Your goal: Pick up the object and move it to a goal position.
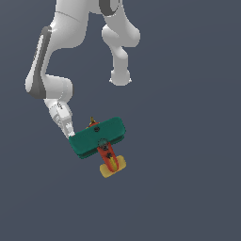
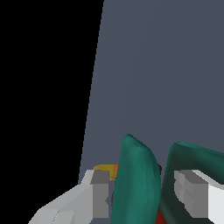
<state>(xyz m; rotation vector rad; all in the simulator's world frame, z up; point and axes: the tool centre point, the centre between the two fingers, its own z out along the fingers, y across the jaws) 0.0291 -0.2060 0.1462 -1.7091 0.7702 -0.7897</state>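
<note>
Plain grey-blue ground (image 1: pixel 188 188) — featureless

Biplane (image 1: pixel 98 136): teal wings, red-orange fuselage, yellow tail.

In the exterior view the gripper (image 1: pixel 70 132) is in plain sight, with a fingertip visible at the left end of the toy biplane's (image 1: pixel 97 137) teal wing. The arm (image 1: pixel 52 61) is cut off by the top edge. In the wrist view the biplane's wings and both fingers (image 2: pixel 99 194) run off the bottom edge.
</note>
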